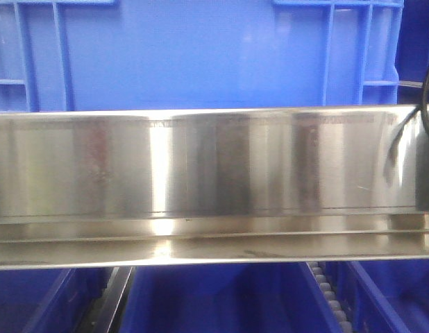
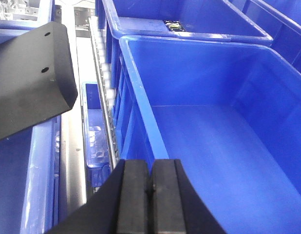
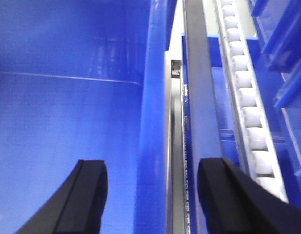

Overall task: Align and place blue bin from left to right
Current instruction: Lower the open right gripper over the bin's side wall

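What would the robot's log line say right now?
left gripper: shut, by blue bin rim | right gripper: open, straddling bin wall

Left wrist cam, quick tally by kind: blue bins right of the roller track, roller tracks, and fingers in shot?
Blue bins: 3
Roller track: 1
Fingers: 2, pressed together
Total: 6

Blue bin [image 2: 189, 73] upright, open top, empty inside.
Bright-blue plastic, smooth side panel, vertical ribs near each corner, thick rim.
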